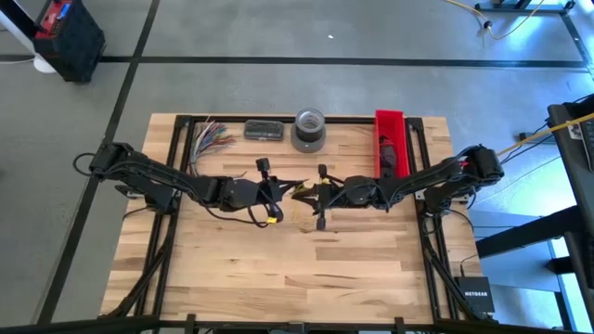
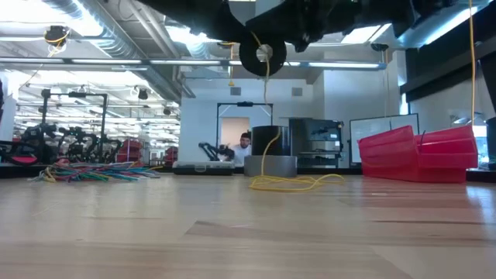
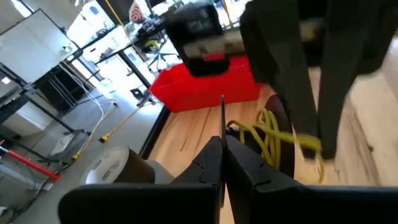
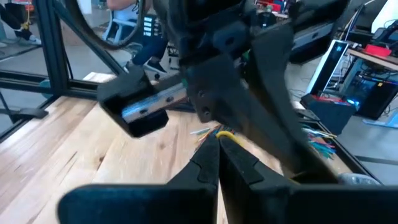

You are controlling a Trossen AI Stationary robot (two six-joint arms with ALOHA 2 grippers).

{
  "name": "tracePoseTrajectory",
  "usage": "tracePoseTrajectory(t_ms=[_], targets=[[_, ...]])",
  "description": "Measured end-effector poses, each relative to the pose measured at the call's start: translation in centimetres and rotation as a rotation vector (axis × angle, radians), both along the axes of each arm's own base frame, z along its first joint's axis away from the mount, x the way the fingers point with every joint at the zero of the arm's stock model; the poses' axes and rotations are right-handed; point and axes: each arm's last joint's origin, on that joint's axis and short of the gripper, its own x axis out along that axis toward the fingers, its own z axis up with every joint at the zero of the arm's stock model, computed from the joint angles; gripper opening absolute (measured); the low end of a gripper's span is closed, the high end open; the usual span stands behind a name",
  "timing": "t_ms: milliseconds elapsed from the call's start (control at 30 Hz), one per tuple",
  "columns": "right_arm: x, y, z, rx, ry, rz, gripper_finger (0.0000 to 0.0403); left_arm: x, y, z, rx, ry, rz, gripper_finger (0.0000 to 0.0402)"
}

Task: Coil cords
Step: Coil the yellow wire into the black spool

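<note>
The red bin (image 1: 391, 139) sits at the table's (image 1: 278, 269) back edge with something dark inside. In front of it, the left gripper (image 1: 299, 192) and right gripper (image 1: 314, 193) meet, both pinched tight. The cord hangs from them down to the wood.

Colours on the bench

Table (image 1: 278, 269) pale wood planks; bin (image 1: 390, 130) red; tape roll (image 1: 309, 129) grey; wire fan (image 1: 210, 139) multicoloured; cord (image 2: 291, 183) yellow, its coiled bundle (image 2: 261, 56) yellow too; both arms dark, case (image 1: 264, 130) dark grey.
</note>
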Motion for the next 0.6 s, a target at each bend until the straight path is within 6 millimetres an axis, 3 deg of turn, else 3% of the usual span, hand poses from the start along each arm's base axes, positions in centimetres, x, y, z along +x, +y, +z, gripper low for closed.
tracePoseTrajectory(t_ms=[600], targets=[[0.6, -0.1, -1.2, -0.082, 0.03, -0.045, 0.0007, 0.1, 0.1, 0.5, -0.08, -0.11, 0.075, 0.0001]])
